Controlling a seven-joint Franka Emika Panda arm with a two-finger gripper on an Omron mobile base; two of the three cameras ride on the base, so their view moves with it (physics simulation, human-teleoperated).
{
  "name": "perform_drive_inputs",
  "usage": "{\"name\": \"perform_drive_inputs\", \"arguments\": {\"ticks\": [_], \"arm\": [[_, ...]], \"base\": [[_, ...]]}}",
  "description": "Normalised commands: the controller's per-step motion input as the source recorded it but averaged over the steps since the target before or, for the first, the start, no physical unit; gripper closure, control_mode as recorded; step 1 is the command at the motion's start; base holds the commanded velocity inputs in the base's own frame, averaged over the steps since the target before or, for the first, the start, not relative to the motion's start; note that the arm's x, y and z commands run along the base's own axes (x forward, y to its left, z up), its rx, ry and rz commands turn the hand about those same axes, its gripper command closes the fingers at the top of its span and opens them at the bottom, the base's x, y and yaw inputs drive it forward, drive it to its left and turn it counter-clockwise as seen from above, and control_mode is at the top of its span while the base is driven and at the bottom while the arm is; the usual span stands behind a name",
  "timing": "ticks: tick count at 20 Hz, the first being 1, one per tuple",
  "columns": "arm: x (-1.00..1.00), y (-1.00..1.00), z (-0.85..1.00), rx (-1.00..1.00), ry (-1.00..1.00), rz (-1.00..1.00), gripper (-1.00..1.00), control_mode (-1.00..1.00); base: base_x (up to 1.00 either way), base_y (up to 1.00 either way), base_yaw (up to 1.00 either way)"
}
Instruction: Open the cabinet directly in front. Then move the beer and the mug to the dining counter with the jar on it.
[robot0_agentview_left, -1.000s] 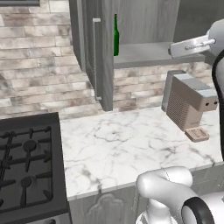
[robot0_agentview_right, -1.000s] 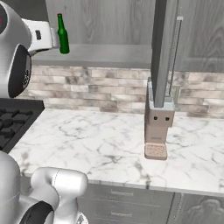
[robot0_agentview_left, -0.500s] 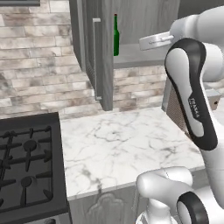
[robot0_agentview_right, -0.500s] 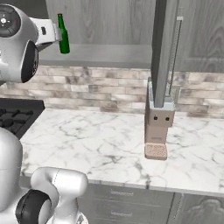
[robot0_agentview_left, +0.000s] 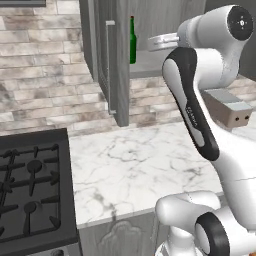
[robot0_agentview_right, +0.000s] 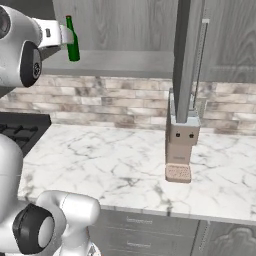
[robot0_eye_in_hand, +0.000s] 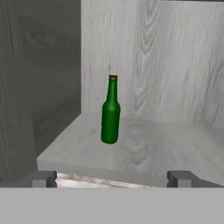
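On the cabinet (robot0_eye_in_hand: 148, 52) shelf, at twelve o'clock from the end effector (robot0_eye_in_hand: 111, 178): one beer (robot0_eye_in_hand: 110, 111), slim green glass, long neck, upright, well back from the shelf's front edge. Bare grey wood-grain shelf at three o'clock of the bottle; side wall near at nine o'clock. End effector spread wide, holding nothing, two dark fingertips (robot0_eye_in_hand: 43, 178) short of the shelf lip. Two doors swung open, each with one slim metal bar handle. Below, one veined marble countertop (robot0_agentview_right: 100, 160), one boxy coffee machine (robot0_agentview_right: 181, 145), one black stove (robot0_agentview_left: 30, 185) at its edge.
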Motion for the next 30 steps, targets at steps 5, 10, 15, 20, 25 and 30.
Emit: {"name": "perform_drive_inputs", "arguments": {"ticks": [5,10,15,20,25,30], "arm": [[0.11,0.0,0.0,0.0,0.01,0.0,-1.0,-1.0],[0.43,0.26,0.0,0.0,0.06,0.0,-1.0,-1.0],[0.51,0.09,0.0,0.0,0.06,0.0,-1.0,-1.0],[0.23,0.0,0.0,0.0,0.0,0.0,-1.0,-1.0],[0.26,0.0,0.0,0.0,0.0,0.0,-1.0,-1.0],[0.38,-0.02,0.0,0.0,0.0,0.0,-1.0,-1.0]], "base": [[0.0,0.0,0.0],[0.0,0.0,0.0],[0.0,0.0,0.0],[0.0,0.0,0.0],[0.0,0.0,0.0],[0.0,0.0,0.0]]}}
